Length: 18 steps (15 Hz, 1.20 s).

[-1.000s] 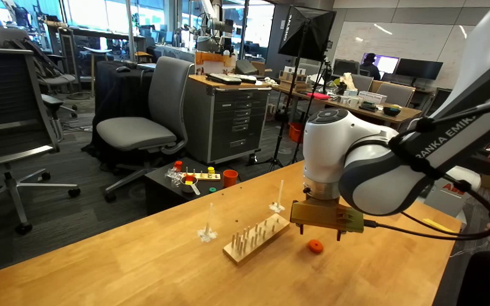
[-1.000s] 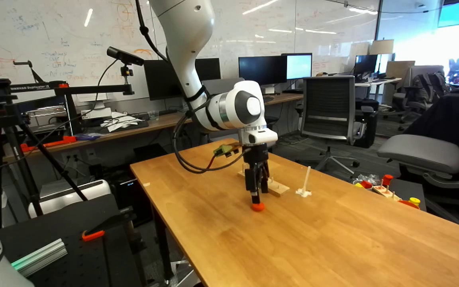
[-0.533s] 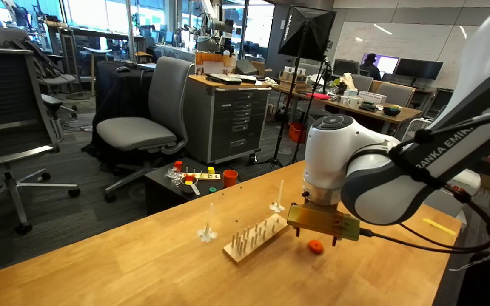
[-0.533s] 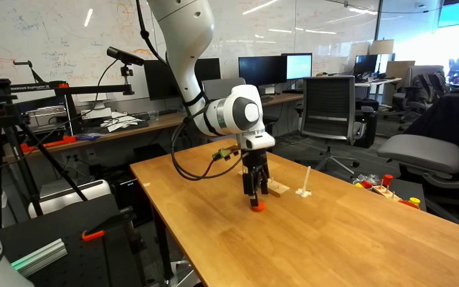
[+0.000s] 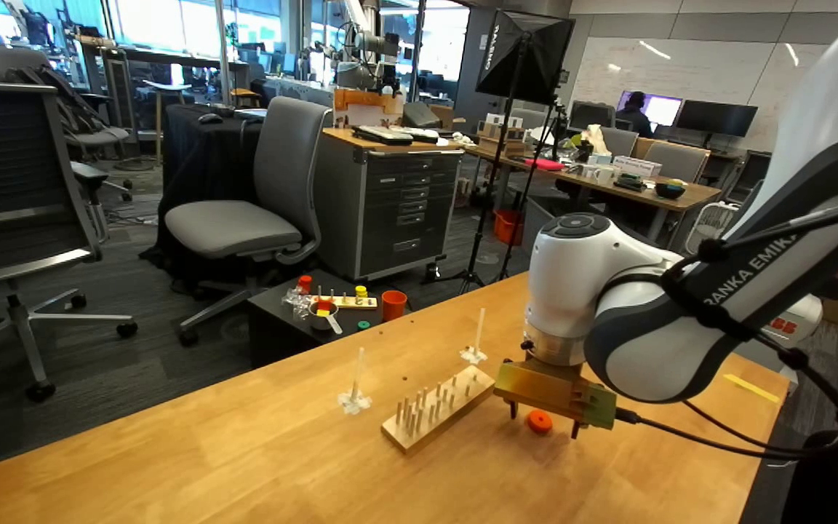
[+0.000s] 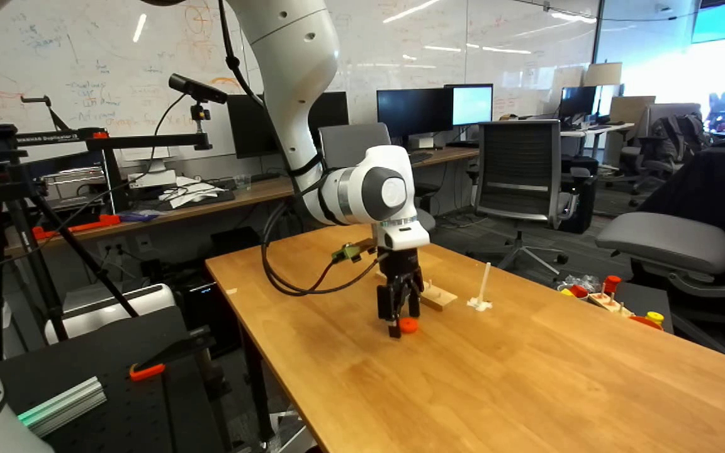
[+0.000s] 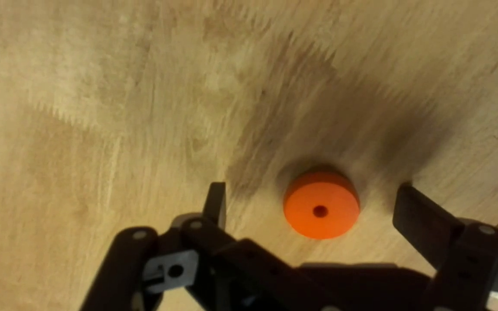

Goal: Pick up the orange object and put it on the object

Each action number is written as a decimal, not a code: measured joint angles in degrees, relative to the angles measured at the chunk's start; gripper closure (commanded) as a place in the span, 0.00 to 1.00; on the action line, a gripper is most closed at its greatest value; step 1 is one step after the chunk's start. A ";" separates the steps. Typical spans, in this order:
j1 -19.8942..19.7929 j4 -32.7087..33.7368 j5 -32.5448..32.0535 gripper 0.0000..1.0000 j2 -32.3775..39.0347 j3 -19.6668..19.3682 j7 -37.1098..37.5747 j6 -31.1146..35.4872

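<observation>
While the gripper (image 7: 312, 188) is standing spread, the orange disc (image 7: 309, 214) is lying between its fingers (image 7: 426, 224), touching neither. A pegged wooden strip (image 5: 439, 416) is resting nearby.

- Orange disc (image 7: 321, 198): round and fairly thick, with a small dark hole at its centre; it lies flat on the table (image 5: 244, 451), near the wooden stand (image 5: 442, 411) but apart from it.
- Wooden stand: a long, narrow, pale base resting flat, thin pegs upright along its top; they look more crowded toward one end, though too small to count surely.
</observation>
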 measured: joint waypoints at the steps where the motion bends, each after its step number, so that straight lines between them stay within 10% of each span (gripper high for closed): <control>1: -0.02 -0.02 0.55 0.28 0.00 0.00 0.00 0.08; 3: -0.06 -0.03 1.40 0.42 -0.01 0.00 0.00 0.70; 4: -0.06 -0.03 1.90 0.12 -0.01 0.00 0.00 1.13; 7: -0.10 -0.11 3.11 0.02 0.00 0.00 0.00 1.86; 18: -0.36 -1.44 5.04 0.00 0.18 0.00 0.00 2.60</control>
